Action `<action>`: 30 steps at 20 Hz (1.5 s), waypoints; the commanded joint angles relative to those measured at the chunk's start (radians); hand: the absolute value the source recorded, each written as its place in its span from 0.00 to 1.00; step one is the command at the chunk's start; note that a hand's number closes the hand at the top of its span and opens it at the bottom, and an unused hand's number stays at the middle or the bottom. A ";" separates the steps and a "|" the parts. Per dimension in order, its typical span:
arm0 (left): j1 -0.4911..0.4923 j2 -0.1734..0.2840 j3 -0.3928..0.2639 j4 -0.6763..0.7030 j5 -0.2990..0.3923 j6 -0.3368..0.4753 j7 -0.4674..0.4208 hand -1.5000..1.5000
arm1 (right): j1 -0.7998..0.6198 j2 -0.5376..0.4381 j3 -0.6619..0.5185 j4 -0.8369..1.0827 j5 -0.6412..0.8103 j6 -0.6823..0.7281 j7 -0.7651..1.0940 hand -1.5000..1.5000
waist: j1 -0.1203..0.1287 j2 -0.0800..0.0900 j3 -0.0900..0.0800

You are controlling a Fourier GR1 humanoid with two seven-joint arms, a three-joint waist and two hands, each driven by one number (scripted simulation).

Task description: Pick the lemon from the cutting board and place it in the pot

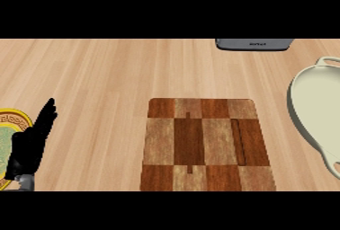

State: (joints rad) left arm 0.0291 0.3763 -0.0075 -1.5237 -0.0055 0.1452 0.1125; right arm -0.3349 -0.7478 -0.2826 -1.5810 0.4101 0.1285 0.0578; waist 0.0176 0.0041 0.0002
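The checkered wooden cutting board lies in the middle of the counter, and no lemon shows on it or anywhere else in view. A cream-white pot with a handle at its top sits at the right edge, partly cut off. My left hand rests at the far left with its fingers straight and pointing up, holding nothing. My right hand does not show in the head view.
A plate with a yellow patterned rim lies at the left edge, partly behind my left hand. A dark grey appliance sits at the back right. Light wood counter surrounds the board.
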 commanded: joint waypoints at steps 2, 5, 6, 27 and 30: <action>-0.033 0.010 0.020 0.002 0.002 -0.024 0.041 0.50 | -0.176 0.008 0.069 0.332 0.085 -0.044 -0.146 1.00 | 0.012 0.003 0.000; 0.005 0.006 0.016 -0.083 -0.012 -0.019 0.060 0.50 | -0.252 -0.009 0.076 0.485 0.142 -0.069 -0.212 1.00 | 0.014 0.001 0.001; -0.028 0.040 0.042 -0.062 0.026 -0.068 0.076 0.50 | -0.218 0.033 0.103 0.521 0.191 -0.152 -0.275 1.00 | 0.016 0.004 0.001; -0.062 0.017 0.095 0.020 -0.001 -0.076 0.036 0.50 | -0.567 0.110 -0.128 1.121 -0.019 -0.090 -0.621 0.00 | -0.004 0.001 0.002; -0.017 -0.035 0.059 0.034 -0.036 -0.045 -0.026 0.50 | -0.587 0.111 -0.212 1.118 -0.114 -0.059 -0.621 0.00 | -0.010 -0.002 0.000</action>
State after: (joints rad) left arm -0.0073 0.3553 0.0505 -1.5189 -0.0318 0.0966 0.1352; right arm -0.9020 -0.6406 -0.4038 -0.4592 0.4016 0.0327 -0.5315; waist 0.0192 0.0062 0.0018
